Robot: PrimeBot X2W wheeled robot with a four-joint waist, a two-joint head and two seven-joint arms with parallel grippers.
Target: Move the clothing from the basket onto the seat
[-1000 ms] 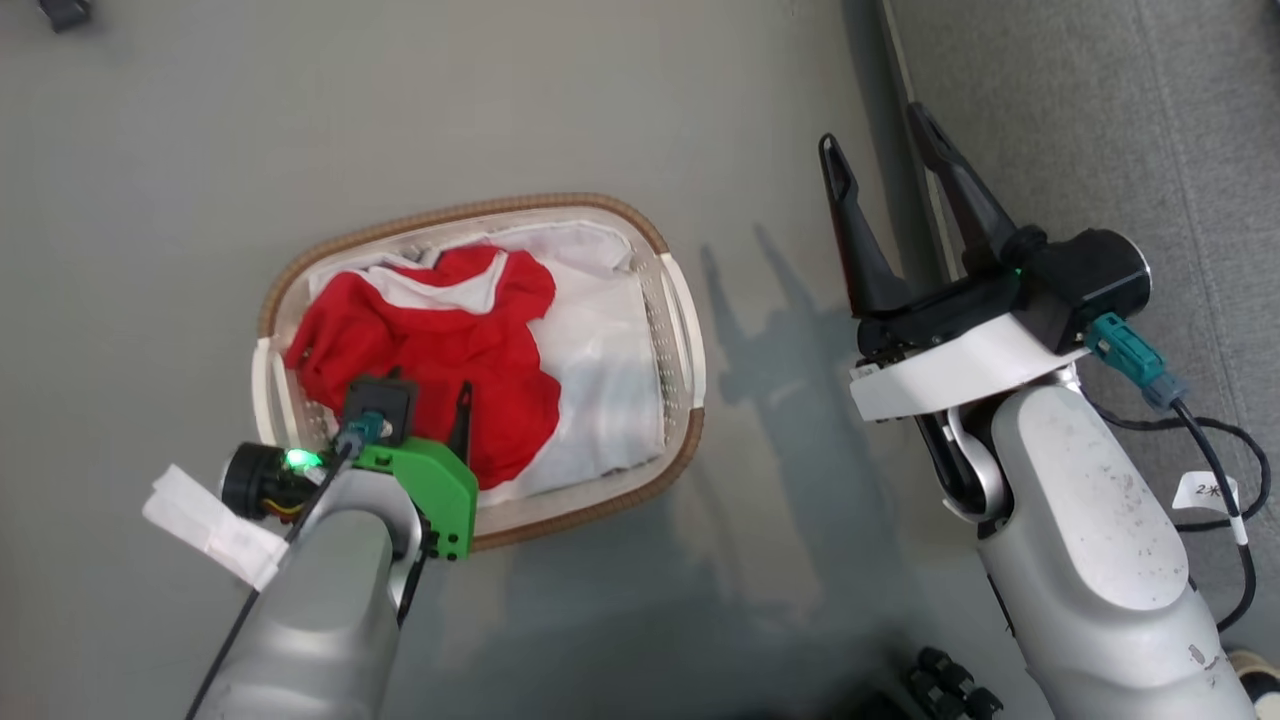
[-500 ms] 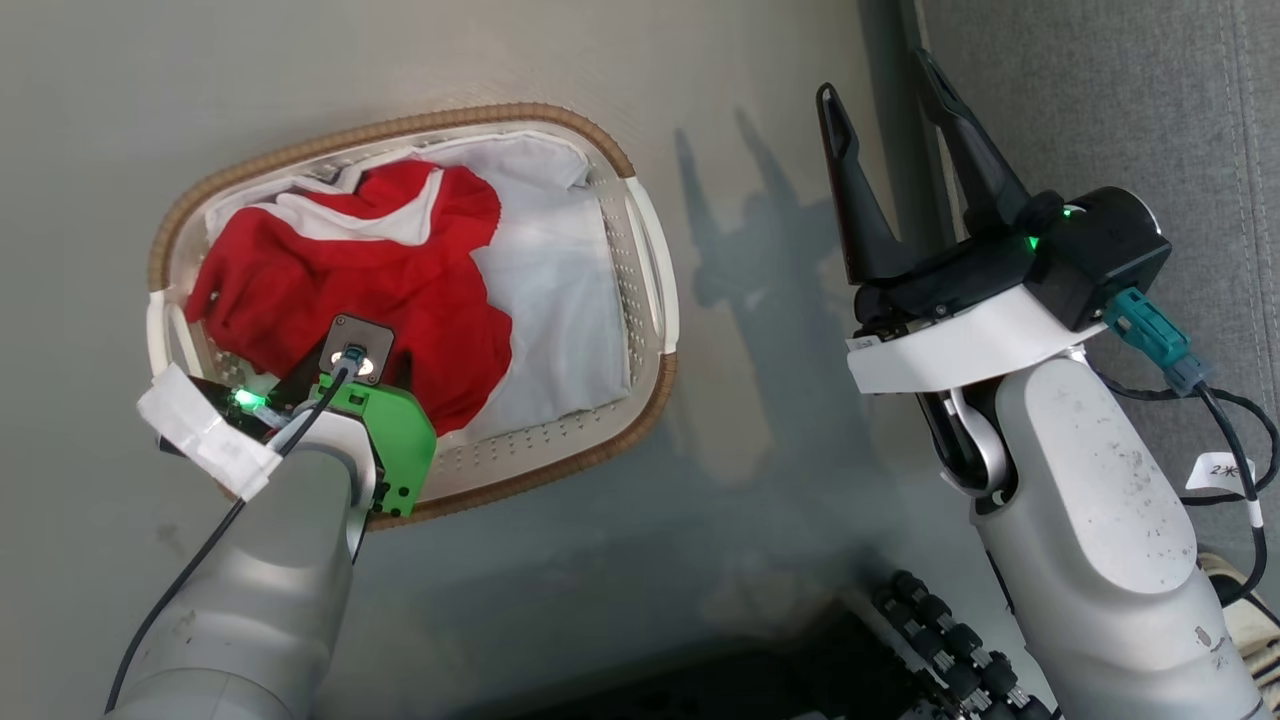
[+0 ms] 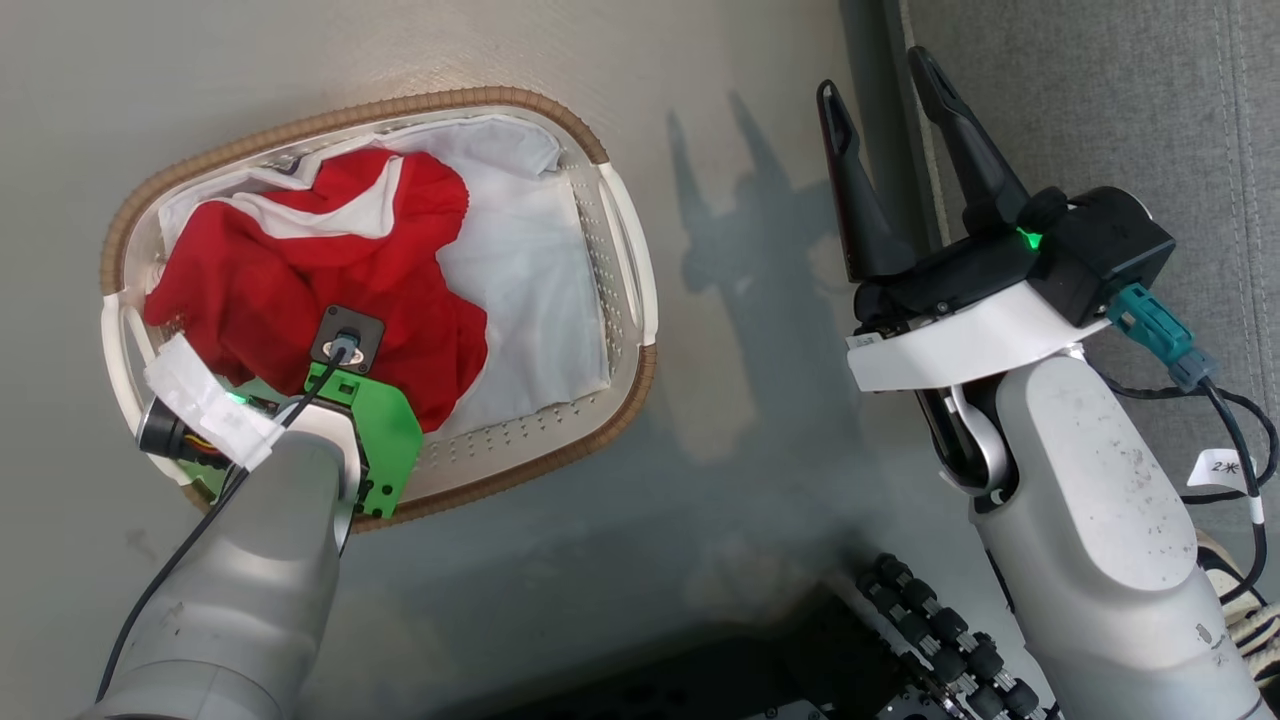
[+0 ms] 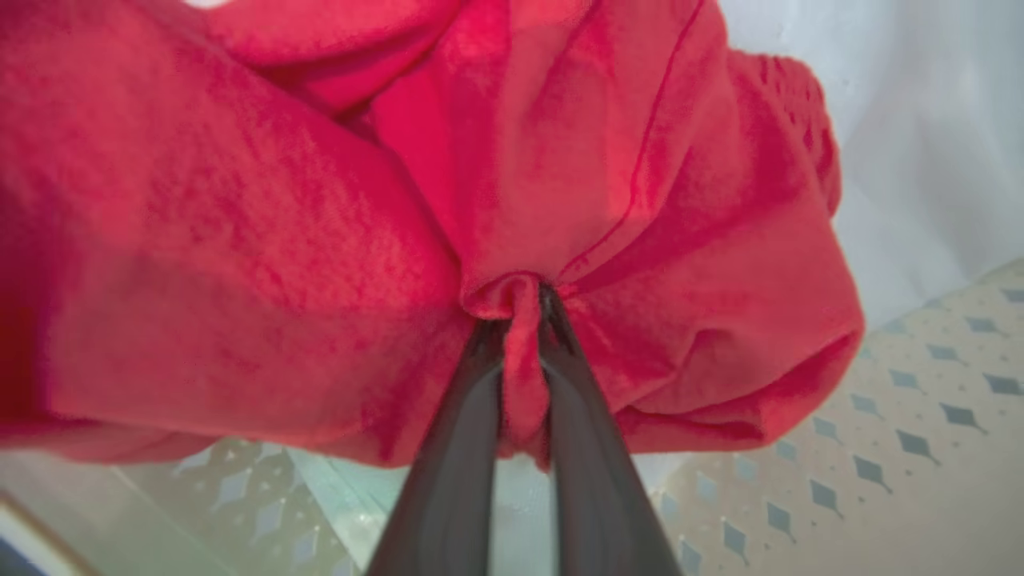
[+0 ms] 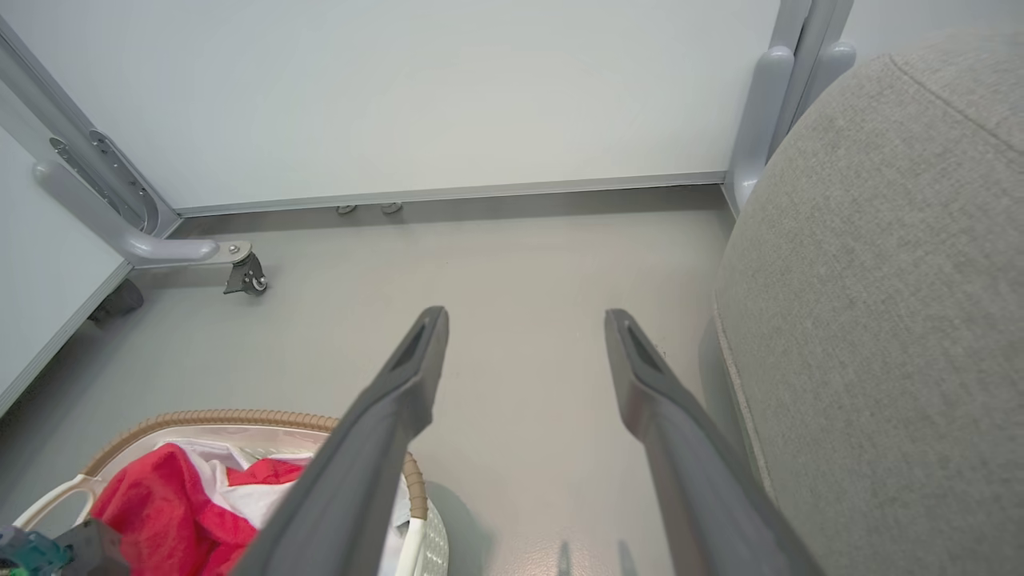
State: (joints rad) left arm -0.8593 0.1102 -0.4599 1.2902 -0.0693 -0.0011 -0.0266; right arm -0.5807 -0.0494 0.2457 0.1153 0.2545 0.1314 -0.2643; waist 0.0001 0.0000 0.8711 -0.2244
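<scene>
The red clothing [image 3: 300,290] lies bunched in the cream basket [image 3: 625,270] with its brown woven rim, over a white liner sheet [image 3: 520,280]. My left arm reaches down into the basket; in the left wrist view my left gripper [image 4: 524,316] is shut on a pinched fold of the red clothing [image 4: 624,208]. My right gripper [image 3: 880,75] hangs open above the floor beside the grey seat [image 3: 1100,100], fingers spread and empty. The right wrist view has the right gripper [image 5: 524,324] between the basket [image 5: 240,420] and the seat [image 5: 888,320].
Grey floor [image 3: 760,420] surrounds the basket. A white wall panel [image 5: 448,96] with a grey frame and a caster foot [image 5: 244,276] stands beyond. Dark parts of my base [image 3: 930,640] show at the bottom.
The head camera has shifted, so the basket sits further left and higher in view. My left arm has gone deeper into the basket over the red clothing. The right gripper stays open.
</scene>
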